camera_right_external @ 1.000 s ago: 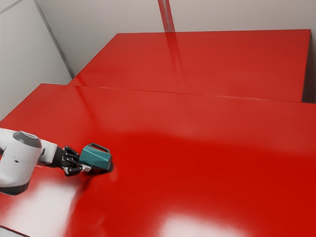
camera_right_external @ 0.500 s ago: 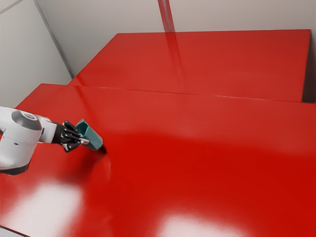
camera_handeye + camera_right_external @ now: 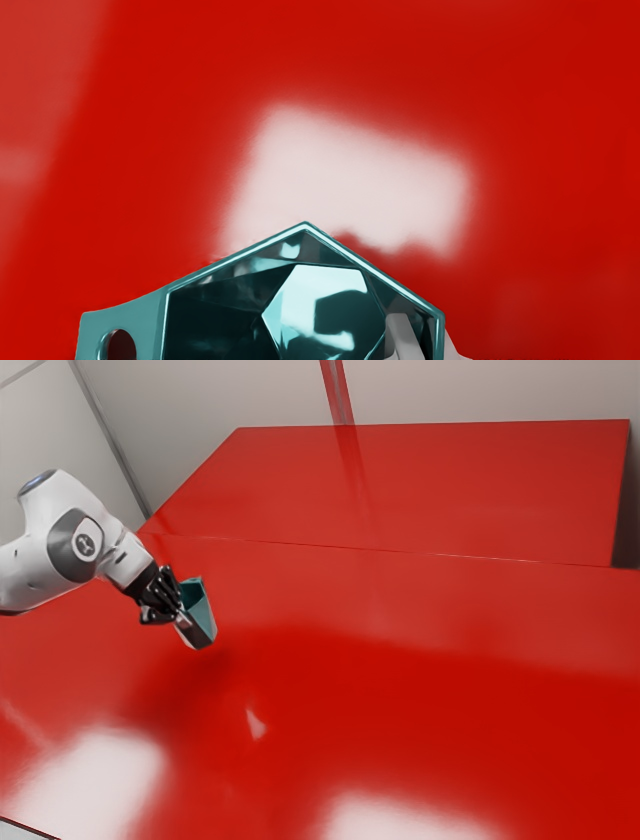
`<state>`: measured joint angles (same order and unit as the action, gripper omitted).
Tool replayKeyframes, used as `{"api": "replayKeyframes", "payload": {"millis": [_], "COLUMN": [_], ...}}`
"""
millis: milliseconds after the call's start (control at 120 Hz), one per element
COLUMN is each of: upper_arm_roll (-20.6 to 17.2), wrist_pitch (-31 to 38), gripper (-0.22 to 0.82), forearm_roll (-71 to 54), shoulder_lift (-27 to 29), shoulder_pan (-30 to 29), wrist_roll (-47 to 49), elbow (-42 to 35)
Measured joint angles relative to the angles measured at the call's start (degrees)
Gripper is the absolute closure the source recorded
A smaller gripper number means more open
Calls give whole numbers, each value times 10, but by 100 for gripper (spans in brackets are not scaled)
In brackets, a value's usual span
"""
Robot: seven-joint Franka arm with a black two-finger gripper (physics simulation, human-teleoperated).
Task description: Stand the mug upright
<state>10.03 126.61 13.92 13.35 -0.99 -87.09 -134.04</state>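
My gripper (image 3: 178,612) is at the exterior view's left, angled downward, with the teal faceted mug (image 3: 203,622) at its fingers. The mug leans, its opening upward and its base lower toward the exterior view's right; it appears raised above the table. In the wrist view the gripper (image 3: 432,345) pinches one wall of the mug (image 3: 300,250), one grey finger (image 3: 402,337) inside the opening and the other outside. The inner bottom shows through the mouth, and the handle stands out from the opposite side. The outer base is hidden there.
The glossy red table (image 3: 420,690) extends toward the exterior view's right, with bright reflections on it. Behind it is another red surface (image 3: 450,490), with pale walls (image 3: 200,420) beyond.
My hand has risen and tilted downward, carrying the mug up. The mug has swung from lying nearly on its side to a leaning pose with its mouth upward.
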Motion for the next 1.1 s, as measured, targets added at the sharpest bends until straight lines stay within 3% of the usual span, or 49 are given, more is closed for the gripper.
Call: {"api": "replayKeyframes", "payload": {"millis": [200, 458, 1100], "upper_arm_roll": [-1, 0, -2], "wrist_pitch": [-11, 24, 164], "gripper": [79, 79, 79], "forearm_roll": [-64, -117, -158], "shoulder_lift": [63, 68, -4], "shoulder_pan": [5, 4, 6], "wrist_roll": [212, 402, 650], "elbow": [-84, -115, -113]}}
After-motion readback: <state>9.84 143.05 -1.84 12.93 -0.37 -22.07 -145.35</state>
